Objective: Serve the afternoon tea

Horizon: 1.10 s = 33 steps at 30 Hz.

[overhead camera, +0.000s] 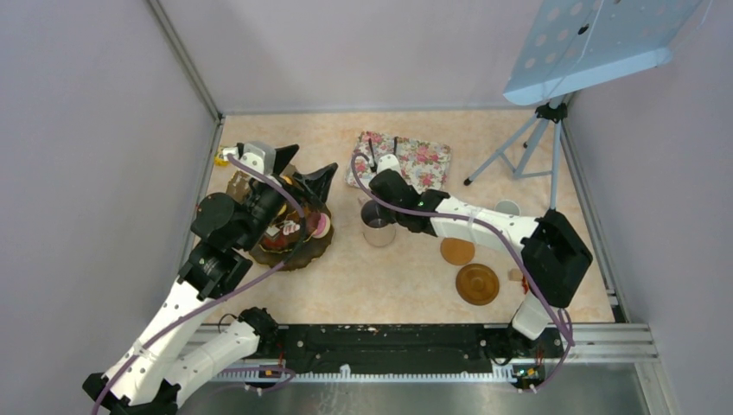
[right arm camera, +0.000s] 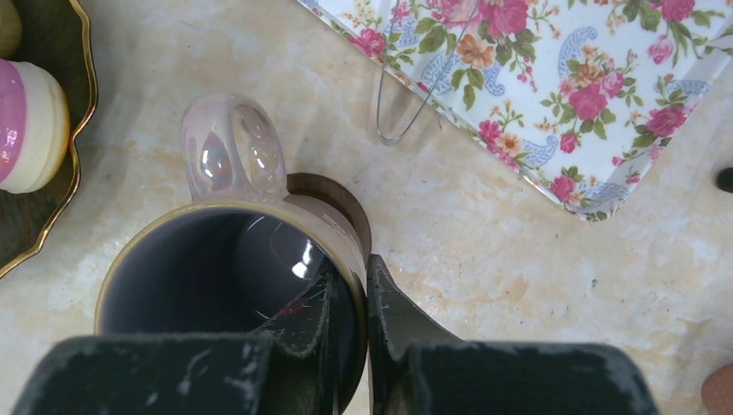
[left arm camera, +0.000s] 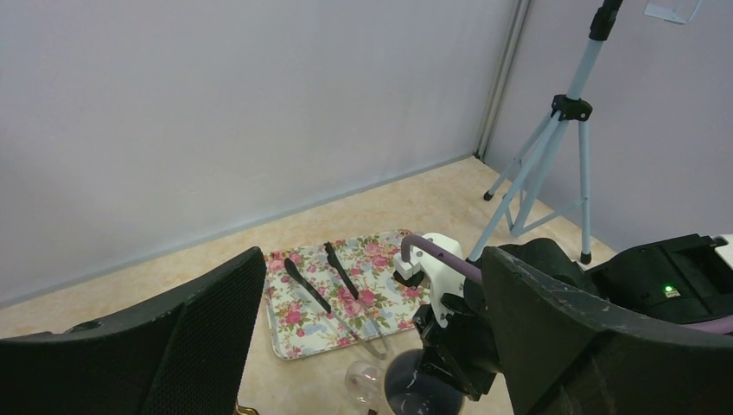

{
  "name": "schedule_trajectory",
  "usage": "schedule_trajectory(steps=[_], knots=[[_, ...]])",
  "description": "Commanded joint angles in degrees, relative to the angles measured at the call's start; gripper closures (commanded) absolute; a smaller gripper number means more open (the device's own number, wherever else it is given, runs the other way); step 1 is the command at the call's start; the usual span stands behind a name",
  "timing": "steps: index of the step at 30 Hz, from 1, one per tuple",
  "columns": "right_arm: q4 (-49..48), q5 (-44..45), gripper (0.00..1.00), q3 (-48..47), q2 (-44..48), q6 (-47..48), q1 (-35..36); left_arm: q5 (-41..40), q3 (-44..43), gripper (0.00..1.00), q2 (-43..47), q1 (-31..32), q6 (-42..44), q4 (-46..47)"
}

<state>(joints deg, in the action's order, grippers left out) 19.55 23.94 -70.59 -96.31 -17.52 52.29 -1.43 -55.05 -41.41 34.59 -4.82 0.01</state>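
Top external view: The left gripper (overhead camera: 307, 166) is released, its black jaws spread wide. It hangs above a dark gold-rimmed plate (overhead camera: 298, 259) at the left of the beige table (overhead camera: 406, 285). The plate carries the small colourful toy cakes (overhead camera: 298, 229). The right arm reaches left across the table, and the right gripper (overhead camera: 373, 209) sits at the rim of the tall lilac mug (overhead camera: 379, 232). The mug stands upright near the table centre, just right of the plate and just near of the rose-patterned rectangular tray (overhead camera: 415, 164). The black tongs (overhead camera: 378, 152) lie on the tray. Two round orange discs (overhead camera: 477, 284) lie flat, right of the mug and near of the right arm. The small white cup (overhead camera: 508, 207) shows partly behind that arm. A grey tripod (overhead camera: 527, 151) stands at the far right.

Left wrist view: The two jaws of the left gripper stand far apart, with nothing between them. Beyond them the tray lies flat with the tongs on it, their wire end over the near edge. The right gripper is at the mug in the lower centre.

Right wrist view: The right gripper is clenched on the mug wall, one jaw inside the rim and one outside. The mug handle (right arm camera: 232, 151) points toward the far side. A pink-and-cream cake (right arm camera: 30, 130) lies on the plate at the left.
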Motion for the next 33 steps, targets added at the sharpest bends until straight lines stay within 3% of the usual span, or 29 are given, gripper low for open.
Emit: schedule_trajectory(steps=[1, 17, 24, 28, 33], knots=[[-7.2, 3.6, 1.0, -3.3, 1.3, 0.6, 0.5, -0.7, 0.1, 0.01, -0.1, -0.2, -0.8, 3.1], [-8.5, 4.2, 1.0, -2.4, -0.9, 0.6, 0.5, -0.6, 0.1, 0.01, -0.7, -0.2, -0.5, 3.1], [-9.5, 3.6, 0.82, -1.7, -1.2, 0.7, 0.5, -0.5, 0.1, 0.01, -1.0, -0.1, -0.6, 3.1], [-6.7, 3.4, 0.66, -3.4, -0.5, 0.6, 0.5, -0.5, 0.1, 0.01, -1.1, -0.2, -0.5, 3.1], [-2.4, 2.8, 0.43, -2.7, 6.9, 0.9, 0.5, -0.7, 0.1, 0.01, -1.3, -0.2, -0.4, 3.0]])
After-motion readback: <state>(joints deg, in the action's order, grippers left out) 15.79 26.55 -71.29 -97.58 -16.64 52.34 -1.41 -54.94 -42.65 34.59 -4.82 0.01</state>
